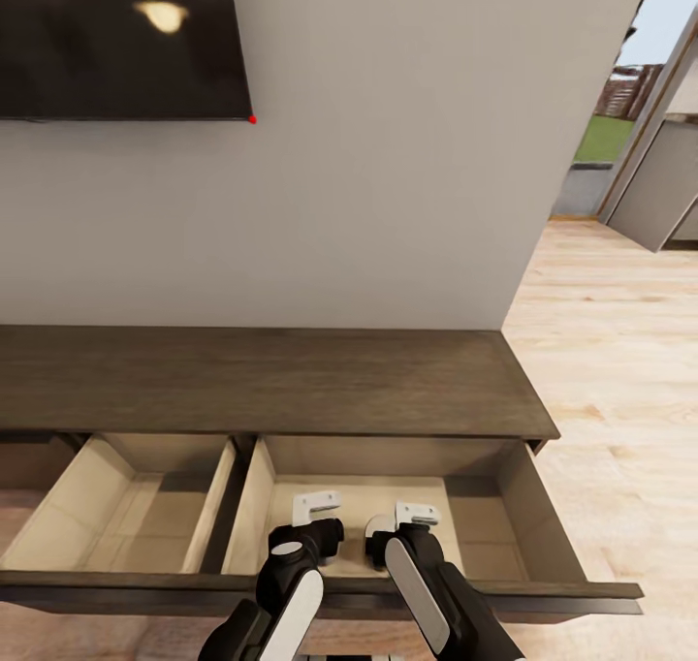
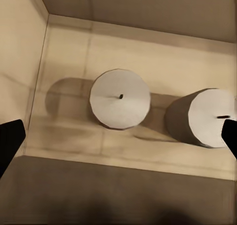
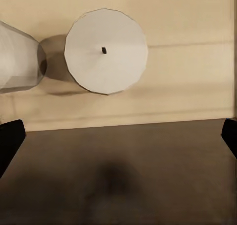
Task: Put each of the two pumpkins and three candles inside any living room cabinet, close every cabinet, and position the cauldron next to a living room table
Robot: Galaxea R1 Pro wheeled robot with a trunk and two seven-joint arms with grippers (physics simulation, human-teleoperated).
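The two candles [image 2: 120,98] standing in the open cabinet [image 1: 271,380] drawer seem light, rigid and smooth, best gripped around the side by the wide, empty fingers [image 2: 10,138] of both grippers.

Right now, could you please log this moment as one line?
cabinet: two drawers open | candles: two upright in right drawer | left gripper, right gripper: open above

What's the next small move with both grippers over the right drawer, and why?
Probably lift both arms clear of the drawer. Two candles, one beside the other, stand upright on its pale floor, and the left gripper and right gripper hang open and empty above them. The drawers of the cabinet are pulled out, and a third candle and the pumpkins are still to be fetched.
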